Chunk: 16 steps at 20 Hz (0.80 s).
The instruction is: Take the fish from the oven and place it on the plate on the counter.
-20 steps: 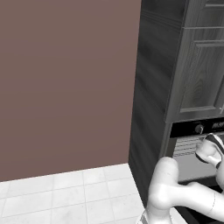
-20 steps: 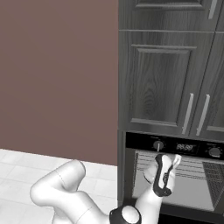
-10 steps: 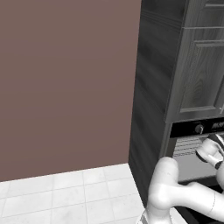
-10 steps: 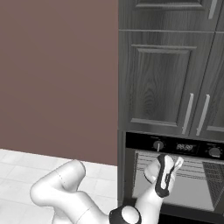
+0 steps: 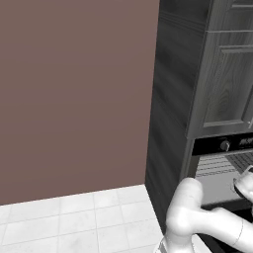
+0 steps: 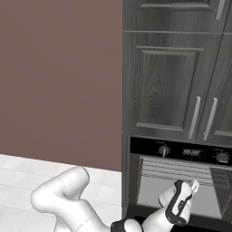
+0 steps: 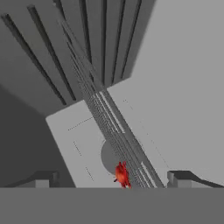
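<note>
Inside the oven (image 6: 181,181) mouth, the arm folds low and reaches forward, its pincer (image 7: 113,180) spread wide with nothing between the fingertips (image 7: 43,179). Just ahead, the fish (image 7: 121,174) lies on a wire rack (image 7: 109,127), partly cut off by the hand view's lower edge.

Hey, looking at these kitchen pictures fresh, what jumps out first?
The small red-orange fish stands out in the hand view, bright against grey, lying on the wire rack low between the open gripper's finger tips. In the right base view the white arm reaches into the black oven under dark wood-grain cabinets.
</note>
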Available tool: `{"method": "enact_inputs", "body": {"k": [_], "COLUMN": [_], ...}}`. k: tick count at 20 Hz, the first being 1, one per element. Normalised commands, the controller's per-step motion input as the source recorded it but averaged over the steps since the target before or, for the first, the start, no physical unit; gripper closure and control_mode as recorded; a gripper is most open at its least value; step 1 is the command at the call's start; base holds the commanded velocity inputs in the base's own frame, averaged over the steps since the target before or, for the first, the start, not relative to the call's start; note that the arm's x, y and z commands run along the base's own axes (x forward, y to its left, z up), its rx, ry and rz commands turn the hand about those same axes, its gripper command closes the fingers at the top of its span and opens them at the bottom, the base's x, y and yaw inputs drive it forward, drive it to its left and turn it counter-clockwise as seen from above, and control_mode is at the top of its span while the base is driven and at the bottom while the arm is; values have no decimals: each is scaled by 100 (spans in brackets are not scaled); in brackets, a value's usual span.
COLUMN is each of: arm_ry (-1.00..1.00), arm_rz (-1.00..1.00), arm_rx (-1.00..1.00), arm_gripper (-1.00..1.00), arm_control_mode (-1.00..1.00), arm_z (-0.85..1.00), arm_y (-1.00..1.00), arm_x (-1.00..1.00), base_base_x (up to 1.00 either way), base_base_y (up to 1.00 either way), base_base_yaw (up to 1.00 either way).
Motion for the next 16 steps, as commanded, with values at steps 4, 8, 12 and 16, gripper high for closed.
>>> {"method": "enact_inputs", "body": {"k": [4, 8, 12, 16], "arm_ry": [-15, -21, -25, -25], "arm_rz": [20, 20, 17, 11], "arm_rx": [3, 0, 0, 0], "arm_gripper": [-100, -100, -100, -100], "arm_control_mode": [-100, -100, -100, -100], "arm_z": [-50, -35, -33, -46], "arm_y": [-26, -10, 0, 0], "arm_x": [0, 19, 36, 46], "base_base_x": [0, 0, 0, 0], "base_base_y": [0, 0, 0, 0], "base_base_yaw": [0, 0, 0, 0]}}
